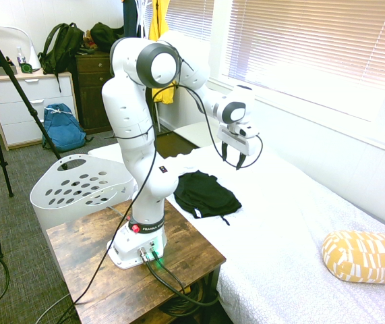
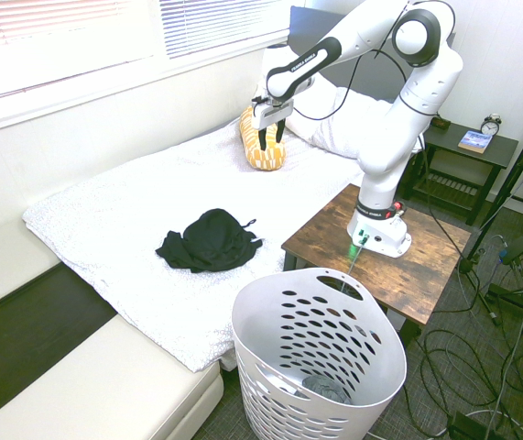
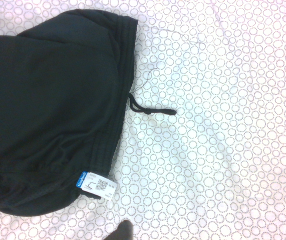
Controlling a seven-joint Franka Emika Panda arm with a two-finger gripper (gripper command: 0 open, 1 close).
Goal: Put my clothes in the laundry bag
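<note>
Daylight is pouring through the window blinds [image 1: 293, 47], washing out the slats in both exterior views and glaring off the white bedspread [image 2: 142, 202] so its dotted print is disappearing there. The white arm [image 1: 135, 101] is blooming at its brightest curves. Soft shadows are lying under the wooden side table [image 1: 131, 263]. Straight lines are bowing near the corners of both wide views. The wrist view is staying evenly lit and sharp, showing the black garment [image 3: 47, 110] with its tag print too small to read.
</note>
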